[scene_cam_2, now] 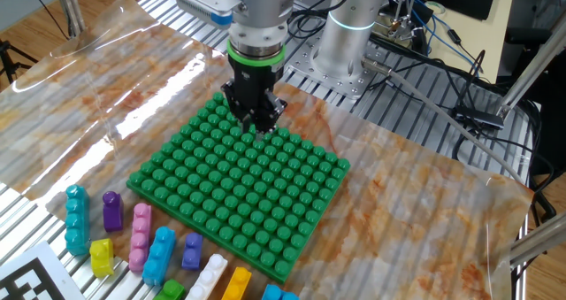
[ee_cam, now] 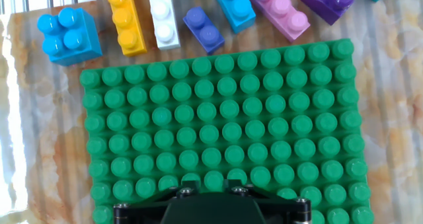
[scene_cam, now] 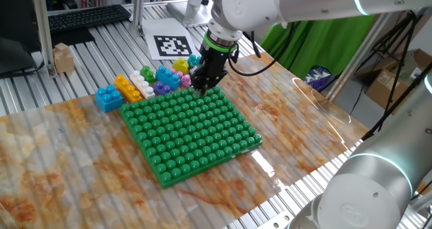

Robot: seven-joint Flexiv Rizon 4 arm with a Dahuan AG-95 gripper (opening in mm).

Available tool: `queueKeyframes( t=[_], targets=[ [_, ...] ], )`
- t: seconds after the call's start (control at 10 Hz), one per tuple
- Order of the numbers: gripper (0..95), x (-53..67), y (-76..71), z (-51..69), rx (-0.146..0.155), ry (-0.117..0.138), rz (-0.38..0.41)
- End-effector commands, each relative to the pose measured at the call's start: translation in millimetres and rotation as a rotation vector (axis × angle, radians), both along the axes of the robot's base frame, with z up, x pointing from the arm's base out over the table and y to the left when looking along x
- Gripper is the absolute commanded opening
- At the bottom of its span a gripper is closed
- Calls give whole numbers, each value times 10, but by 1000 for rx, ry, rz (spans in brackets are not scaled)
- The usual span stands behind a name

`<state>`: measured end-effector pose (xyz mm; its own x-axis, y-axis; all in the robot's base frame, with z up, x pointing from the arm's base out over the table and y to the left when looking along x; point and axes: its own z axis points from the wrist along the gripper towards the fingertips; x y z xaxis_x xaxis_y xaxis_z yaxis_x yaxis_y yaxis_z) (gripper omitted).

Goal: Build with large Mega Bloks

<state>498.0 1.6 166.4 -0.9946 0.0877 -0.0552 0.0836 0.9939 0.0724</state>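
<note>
- While the hand (scene_cam_2: 256, 123) hangs over the green baseplate (scene_cam_2: 239, 194), its fingers look partly open, pinching nothing I can see.
- Probably for easy picking, the Mega Bloks (ee_cam: 218, 12) lie loose on the table (scene_cam: 81, 155) beside the baseplate.
- The hand view shows them clearly; its own fingertips stay hidden.
</note>
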Motion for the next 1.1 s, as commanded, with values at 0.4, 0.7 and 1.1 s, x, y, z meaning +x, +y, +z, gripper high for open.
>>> queueKeyframes(
  t=[0.4, 0.7, 1.1],
  targets=[
    [0, -14, 5, -26, 1, -1, -3],
    [0, 7, 29, -101, 3, 1, -18],
    [0, 88, 139, -298, 0, 2, -40]
  ],
)
